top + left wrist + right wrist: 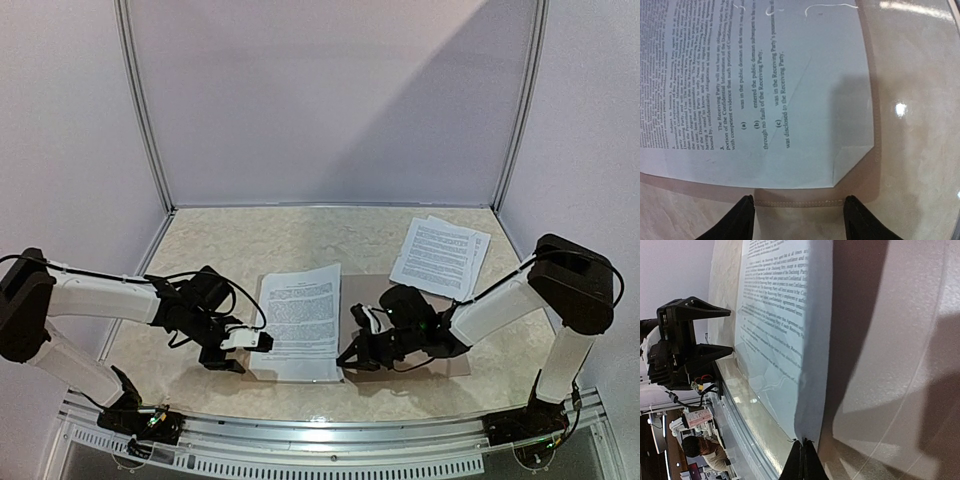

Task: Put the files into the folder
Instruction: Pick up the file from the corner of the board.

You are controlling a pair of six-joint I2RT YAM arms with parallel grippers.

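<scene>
One printed sheet (300,320) on open folder (366,292) at worktop's (250,240) near edge, left claw (799,200) apart, right claw (802,445) clamped on sheet's corner

Left arm (100,298) and right arm (500,305): white link covers, black joint housings, loose black cables. Left gripper (255,353) and right gripper (347,360): black bodies, black tapered fingers (737,220), white wrist sections.
</scene>
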